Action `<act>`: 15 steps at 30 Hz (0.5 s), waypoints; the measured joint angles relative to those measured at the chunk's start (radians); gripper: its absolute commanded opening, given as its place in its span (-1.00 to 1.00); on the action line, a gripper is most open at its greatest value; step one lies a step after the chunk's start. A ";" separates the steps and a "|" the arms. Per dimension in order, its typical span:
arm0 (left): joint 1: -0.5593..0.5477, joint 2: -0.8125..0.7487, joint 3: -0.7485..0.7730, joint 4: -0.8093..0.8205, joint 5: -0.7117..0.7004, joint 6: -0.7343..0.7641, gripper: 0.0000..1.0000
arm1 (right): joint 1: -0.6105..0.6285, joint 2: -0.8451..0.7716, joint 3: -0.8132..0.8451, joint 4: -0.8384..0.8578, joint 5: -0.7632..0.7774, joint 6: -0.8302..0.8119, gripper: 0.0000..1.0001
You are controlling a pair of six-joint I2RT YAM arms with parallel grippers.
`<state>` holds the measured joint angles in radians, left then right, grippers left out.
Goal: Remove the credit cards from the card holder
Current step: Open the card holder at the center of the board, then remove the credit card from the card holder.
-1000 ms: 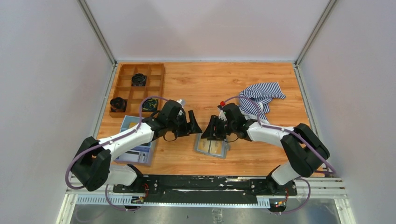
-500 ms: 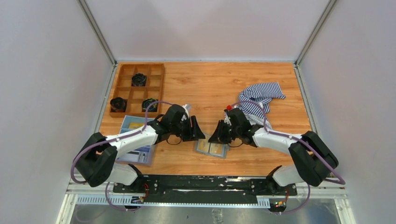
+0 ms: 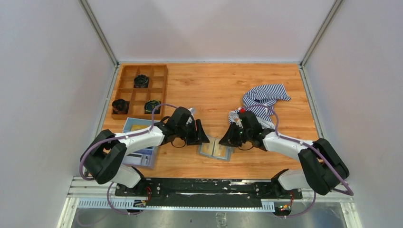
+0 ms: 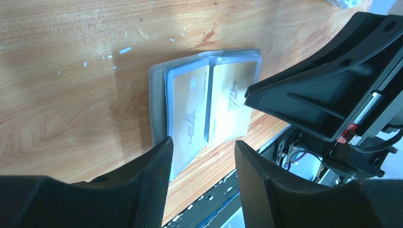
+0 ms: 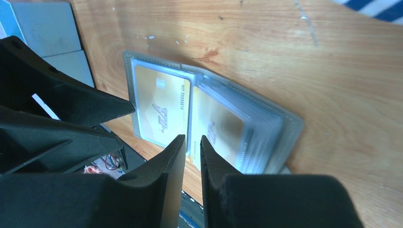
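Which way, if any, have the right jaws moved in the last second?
Yes: rightward, from over the left side of the wallet to its middle.

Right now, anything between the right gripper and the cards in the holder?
No loose object. The right gripper hangs over the open card holder at its fold. The credit cards sit under clear sleeves. The left gripper crowds the holder's left edge.
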<state>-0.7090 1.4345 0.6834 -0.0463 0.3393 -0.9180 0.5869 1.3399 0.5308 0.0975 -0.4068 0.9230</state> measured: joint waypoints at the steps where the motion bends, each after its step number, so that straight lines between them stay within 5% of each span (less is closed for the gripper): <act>1: 0.000 0.004 0.000 0.000 0.001 0.000 0.08 | -0.011 -0.008 -0.005 -0.002 0.000 -0.001 -0.55; 15: -0.018 0.044 0.040 -0.007 0.010 0.000 0.22 | -0.051 -0.032 -0.026 -0.021 -0.001 -0.010 -0.55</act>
<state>-0.7265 1.4784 0.7238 -0.0532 0.3492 -0.9184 0.5358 1.3083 0.5045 0.0769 -0.4080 0.9131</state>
